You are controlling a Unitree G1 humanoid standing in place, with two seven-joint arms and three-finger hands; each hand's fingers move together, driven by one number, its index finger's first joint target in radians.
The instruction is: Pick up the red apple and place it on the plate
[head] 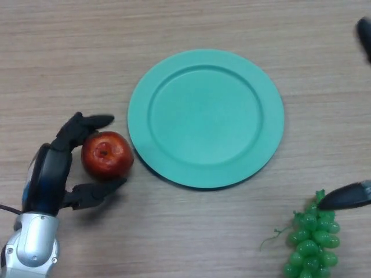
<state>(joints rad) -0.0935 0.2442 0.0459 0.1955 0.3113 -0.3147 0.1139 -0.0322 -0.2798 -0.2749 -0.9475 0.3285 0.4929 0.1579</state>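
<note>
The red apple (107, 155) rests on the wooden table just left of the teal plate (206, 117), a small gap from its rim. My left hand (55, 174) comes in from the lower left and cups the apple. Its fingers (87, 124) curl over the apple's top-left and its thumb (95, 194) presses in under the bottom side. The plate holds nothing. Only a dark tip of my right hand (345, 198) shows at the right edge, above the grapes.
A bunch of green grapes (310, 240) lies at the lower right, below and right of the plate. Another dark shape (365, 35) pokes in at the upper right edge. Bare wood surrounds the plate.
</note>
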